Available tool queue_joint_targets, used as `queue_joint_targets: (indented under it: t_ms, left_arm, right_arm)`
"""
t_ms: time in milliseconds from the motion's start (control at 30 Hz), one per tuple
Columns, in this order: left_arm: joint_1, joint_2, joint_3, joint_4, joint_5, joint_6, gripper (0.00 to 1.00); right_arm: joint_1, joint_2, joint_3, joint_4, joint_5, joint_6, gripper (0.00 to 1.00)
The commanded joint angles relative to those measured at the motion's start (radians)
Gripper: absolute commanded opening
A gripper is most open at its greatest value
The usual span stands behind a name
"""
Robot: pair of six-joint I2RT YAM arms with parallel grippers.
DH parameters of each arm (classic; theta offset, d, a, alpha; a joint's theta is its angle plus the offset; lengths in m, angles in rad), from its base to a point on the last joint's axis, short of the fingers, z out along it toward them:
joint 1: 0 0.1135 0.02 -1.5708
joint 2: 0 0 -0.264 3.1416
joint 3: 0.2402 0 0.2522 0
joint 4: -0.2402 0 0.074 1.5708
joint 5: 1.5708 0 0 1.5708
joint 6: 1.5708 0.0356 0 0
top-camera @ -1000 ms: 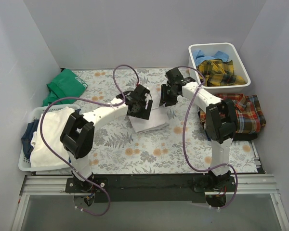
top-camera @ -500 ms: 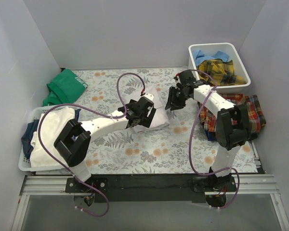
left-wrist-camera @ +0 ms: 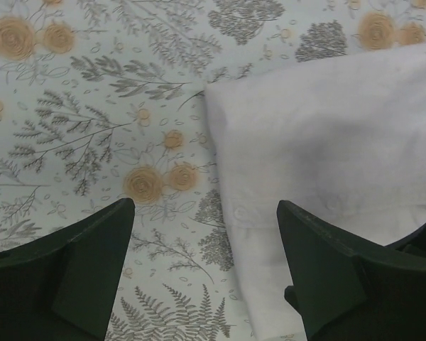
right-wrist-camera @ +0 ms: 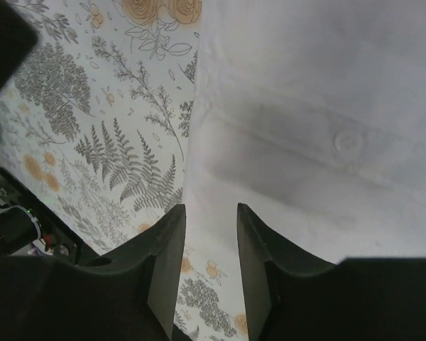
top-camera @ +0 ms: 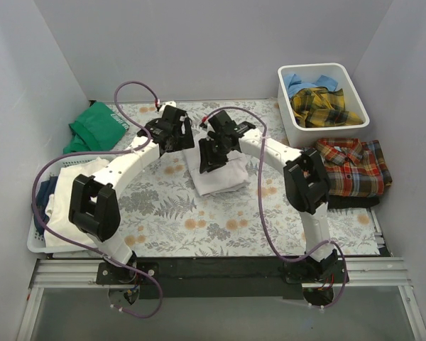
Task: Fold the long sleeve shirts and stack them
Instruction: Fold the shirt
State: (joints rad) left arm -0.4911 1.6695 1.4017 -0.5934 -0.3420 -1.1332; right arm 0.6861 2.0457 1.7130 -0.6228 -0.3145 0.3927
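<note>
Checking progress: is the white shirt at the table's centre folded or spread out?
Folded. The plain white cloth shirt lies as a small compact rectangle, no sleeves showing, on the floral table cover.

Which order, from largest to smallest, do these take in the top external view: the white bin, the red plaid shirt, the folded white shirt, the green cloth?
1. White bin
2. Red plaid shirt
3. Folded white shirt and green cloth: about alike, and the shirt is partly covered.

The left tool [left-wrist-camera: 202, 213] gapes wide, the right tool [right-wrist-camera: 209, 213] narrowly, both angled downward.
</note>
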Motion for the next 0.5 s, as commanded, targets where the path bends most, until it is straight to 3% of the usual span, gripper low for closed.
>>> queue_joint_targets:
  t_ms: [0, 200, 467]
  left_arm:
    - [0.046, -0.045, 0.034, -0.126, 0.017, -0.082, 0.82]
    - [0.101, -0.034, 0.039, -0.135, 0.057, -0.089, 0.82]
    - [0.102, 0.003, 0.007, -0.046, 0.239, 0.039, 0.80]
  right_arm:
    - [0.021, 0.115, 0.077, -0.012, -0.041, -0.003, 0.43]
    - [0.035, 0.117, -0.062, -0.015, -0.028, -0.026, 0.41]
    - [0.032, -0.068, -0.378, -0.034, 0.057, -0.132, 0.41]
